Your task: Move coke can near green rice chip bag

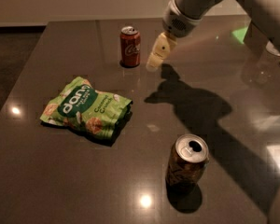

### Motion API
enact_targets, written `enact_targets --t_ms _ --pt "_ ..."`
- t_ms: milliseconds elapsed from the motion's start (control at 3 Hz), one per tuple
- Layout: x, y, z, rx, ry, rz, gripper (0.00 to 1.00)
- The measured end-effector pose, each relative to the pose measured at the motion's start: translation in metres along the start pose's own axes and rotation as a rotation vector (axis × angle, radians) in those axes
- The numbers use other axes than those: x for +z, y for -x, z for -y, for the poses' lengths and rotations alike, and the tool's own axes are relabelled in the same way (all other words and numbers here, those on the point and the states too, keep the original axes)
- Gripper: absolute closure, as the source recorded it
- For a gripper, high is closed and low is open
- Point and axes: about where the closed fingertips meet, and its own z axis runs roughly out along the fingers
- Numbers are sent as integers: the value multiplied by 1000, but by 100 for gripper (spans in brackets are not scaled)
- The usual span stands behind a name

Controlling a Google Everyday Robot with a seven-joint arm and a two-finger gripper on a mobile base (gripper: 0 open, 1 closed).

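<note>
Pincer [155, 59] hangs low over the far part of the table [46, 185], just right of the coke can [130, 46], not touching it and holding nothing. It's wide open. Coke can stands upright near the far edge, silver top up; can't see if it's been opened. Green rice chip bag [86, 107] lies flat and crinkled at left-centre, well apart from the coke can, contents hidden. Gold-brown can [187, 161] stands upright near my side, mouth punched open, dark inside, so fill level is unknown.
</note>
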Motion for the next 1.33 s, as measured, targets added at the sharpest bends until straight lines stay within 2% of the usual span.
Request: enact_targets --t_ms 667,1000,1333 --pt "48 29 51 136 -47 101 0" --pt "66 45 66 182 -68 162 0" --pt "75 58 70 198 -73 201 0"
